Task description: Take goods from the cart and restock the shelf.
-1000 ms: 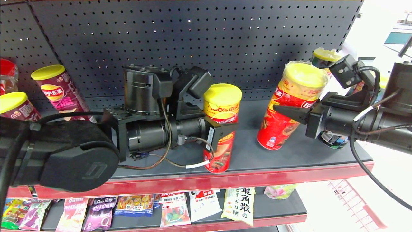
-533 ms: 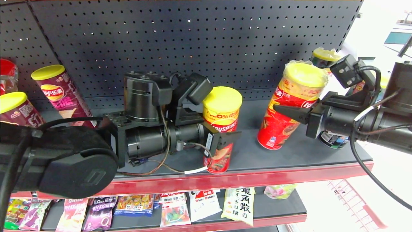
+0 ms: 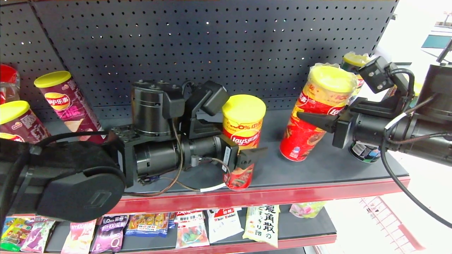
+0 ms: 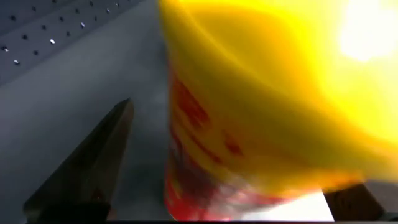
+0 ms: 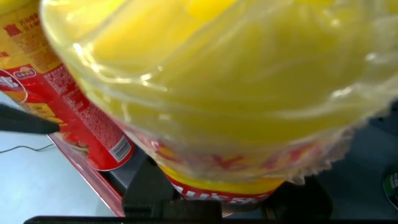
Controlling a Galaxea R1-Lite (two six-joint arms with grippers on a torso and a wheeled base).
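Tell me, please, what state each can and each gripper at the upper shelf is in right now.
Middle red can: upright on the shelf, lid on, not gripped.
Wrapped red can: tilted, lid on, gripped.
Left gripper: open around the middle red can.
Right gripper: shut on the wrapped red can.
Purple cans: standing, lids on.

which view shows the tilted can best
The head view: the tilted can shows almost whole, lid to base, leaning over the shelf. The right wrist view catches its wrapped lid and some red side, close up. The left wrist view looks at the other can.
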